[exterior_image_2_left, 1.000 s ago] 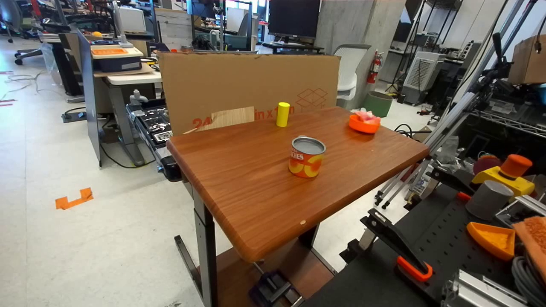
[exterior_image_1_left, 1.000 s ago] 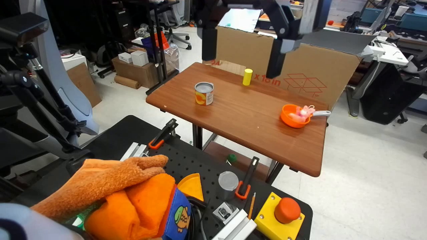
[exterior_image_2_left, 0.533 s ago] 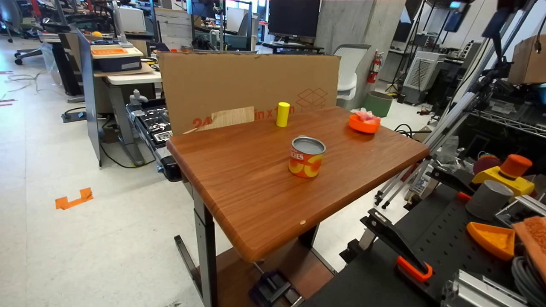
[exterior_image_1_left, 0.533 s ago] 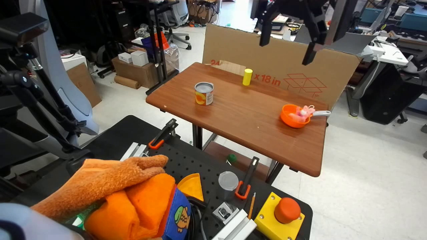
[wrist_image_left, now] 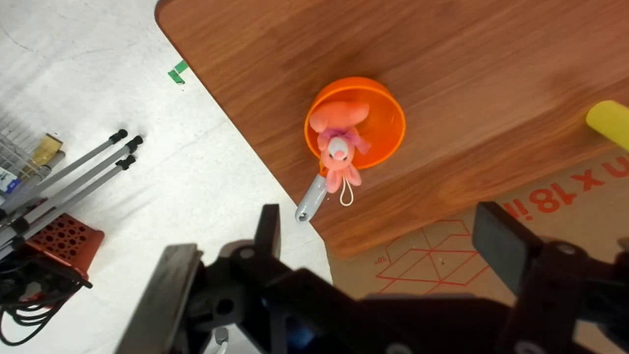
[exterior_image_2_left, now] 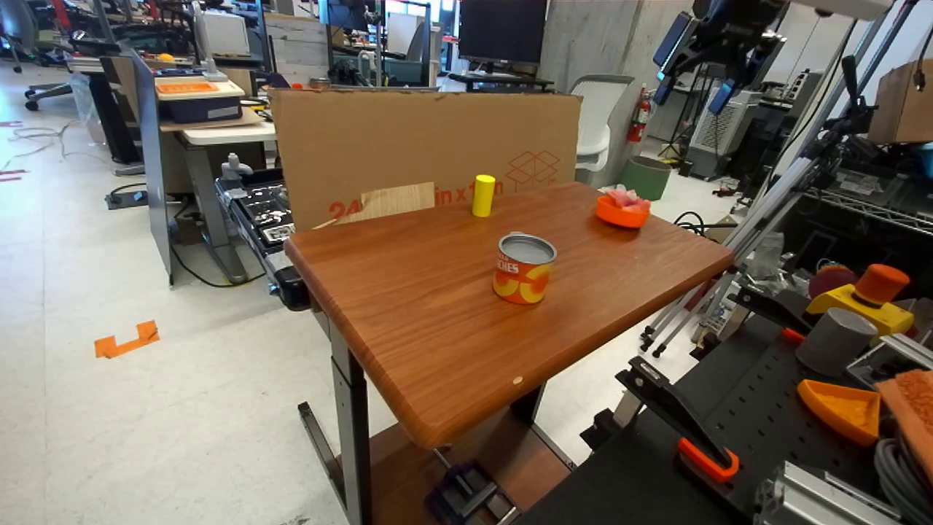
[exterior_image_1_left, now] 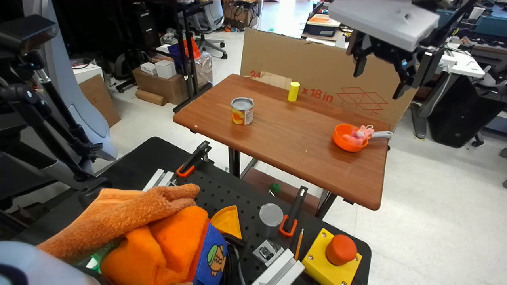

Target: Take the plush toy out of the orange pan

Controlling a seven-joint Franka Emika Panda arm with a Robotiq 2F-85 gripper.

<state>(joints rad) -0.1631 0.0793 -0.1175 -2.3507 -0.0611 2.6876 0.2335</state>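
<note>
The plush toy (wrist_image_left: 339,118) is a small pink bunny with a white muzzle, a purple bow and a white loop. It lies in the orange pan (wrist_image_left: 385,129), its ears over the rim near the grey handle (wrist_image_left: 311,199). The toy (exterior_image_1_left: 359,135) and pan (exterior_image_1_left: 341,138) stand at a table corner in an exterior view; the toy (exterior_image_2_left: 628,198) and pan (exterior_image_2_left: 621,216) also show in an exterior view. My gripper (wrist_image_left: 378,216) is open and empty, high above the table and apart from the pan. It shows in both exterior views (exterior_image_1_left: 379,82) (exterior_image_2_left: 691,97).
A tin can (exterior_image_1_left: 242,111) and a yellow cylinder (exterior_image_1_left: 293,92) stand on the brown table (exterior_image_1_left: 277,134). A cardboard sheet (exterior_image_1_left: 380,79) rises along the table's back edge. A black bench (exterior_image_1_left: 245,190) with clamps, an orange fabric heap (exterior_image_1_left: 158,237) and a yellow button box (exterior_image_1_left: 332,257) is in front.
My gripper has moved away from the near exterior camera and across to the pan's side, and has come into sight in the second exterior view. It stays open. The toy and pan have not moved.
</note>
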